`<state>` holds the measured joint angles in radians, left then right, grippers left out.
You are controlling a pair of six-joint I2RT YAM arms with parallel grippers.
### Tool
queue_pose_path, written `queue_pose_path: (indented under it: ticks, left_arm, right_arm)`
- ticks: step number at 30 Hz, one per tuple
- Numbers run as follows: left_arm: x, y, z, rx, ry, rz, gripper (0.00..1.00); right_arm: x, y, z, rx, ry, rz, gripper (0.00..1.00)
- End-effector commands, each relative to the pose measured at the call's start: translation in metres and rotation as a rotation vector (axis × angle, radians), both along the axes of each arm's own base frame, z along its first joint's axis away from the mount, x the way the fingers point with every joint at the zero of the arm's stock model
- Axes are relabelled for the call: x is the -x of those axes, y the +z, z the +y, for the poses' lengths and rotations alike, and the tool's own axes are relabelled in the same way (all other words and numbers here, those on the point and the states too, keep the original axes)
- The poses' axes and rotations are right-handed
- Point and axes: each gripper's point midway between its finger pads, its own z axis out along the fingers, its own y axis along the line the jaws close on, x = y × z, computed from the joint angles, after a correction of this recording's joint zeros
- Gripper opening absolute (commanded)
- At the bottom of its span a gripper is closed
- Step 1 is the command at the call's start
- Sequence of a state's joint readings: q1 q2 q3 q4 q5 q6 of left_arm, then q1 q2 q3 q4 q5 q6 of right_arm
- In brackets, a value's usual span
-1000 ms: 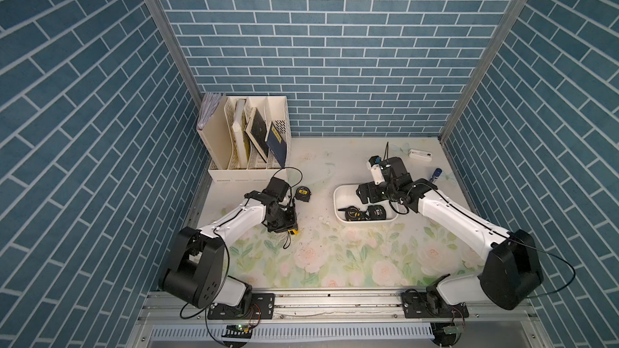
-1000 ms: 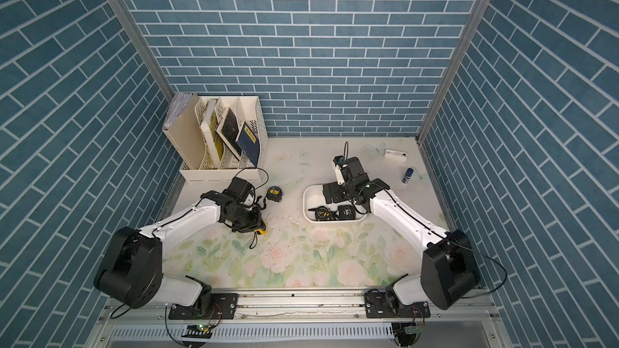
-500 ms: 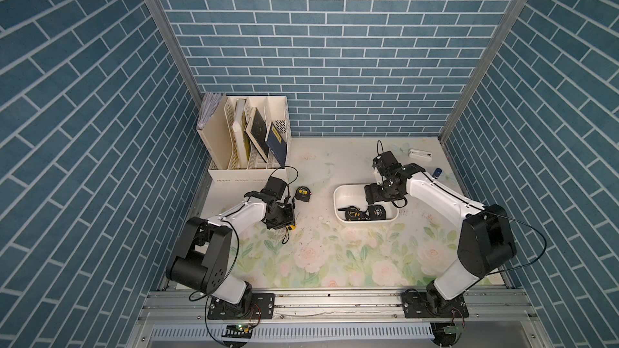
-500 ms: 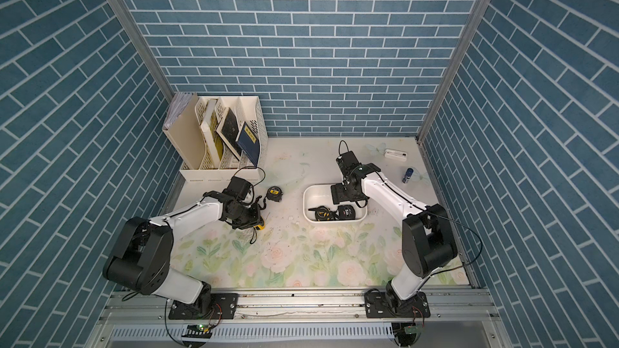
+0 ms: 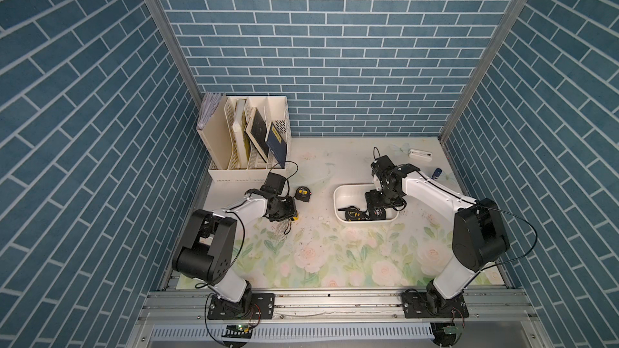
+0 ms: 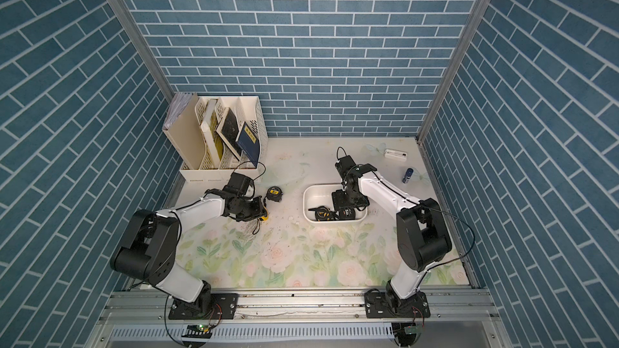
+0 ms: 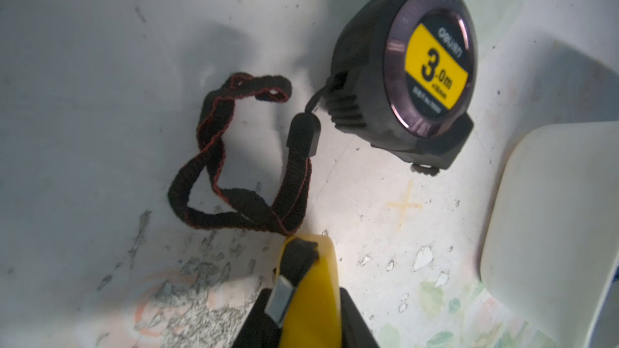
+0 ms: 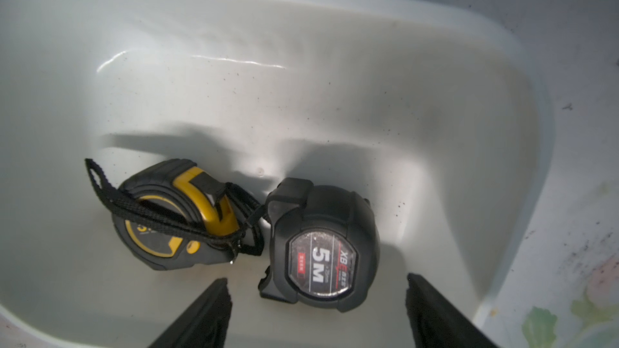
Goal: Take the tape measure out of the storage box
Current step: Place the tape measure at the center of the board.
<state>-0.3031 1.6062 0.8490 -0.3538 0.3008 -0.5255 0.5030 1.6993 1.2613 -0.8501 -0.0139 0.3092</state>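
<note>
Remaining in storage box [image 5: 348, 195]: black tape measure [image 8: 321, 246] between spread right gripper [image 8: 316, 287] jaws, ungripped; yellow-black tape measure [image 8: 167, 219] alongside. Out already: yellow-labelled tape measure [image 7: 418, 71], ahead of left gripper [image 7: 303, 313], clamp state unclear.

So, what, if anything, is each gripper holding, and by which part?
Left fingers clamp a yellow tape measure by its body; right gripper, open, holds nothing.
</note>
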Motion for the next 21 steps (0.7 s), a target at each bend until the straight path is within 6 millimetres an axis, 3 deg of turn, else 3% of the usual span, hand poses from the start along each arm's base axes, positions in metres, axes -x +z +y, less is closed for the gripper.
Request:
queue_pose_path:
  ticks: [1,7,15,21]
  left_arm:
    - [0.043,-0.044,0.03,-0.14,0.01,0.191,0.45]
    - [0.047,-0.043,0.035,-0.161,0.01,0.191,0.74]
    - [0.048,-0.038,0.043,-0.188,0.022,0.184,0.83]
    - [0.049,-0.022,0.056,-0.228,0.05,0.151,0.9]
  right_arm:
    - [0.014,-0.012,-0.005,0.025,0.012,0.068,0.84]
    - [0.016,-0.014,-0.006,0.026,0.02,0.077,0.85]
    - [0.016,-0.015,-0.006,0.03,0.022,0.077,0.85]
    - [0.017,-0.02,-0.006,0.031,0.028,0.089,0.84]
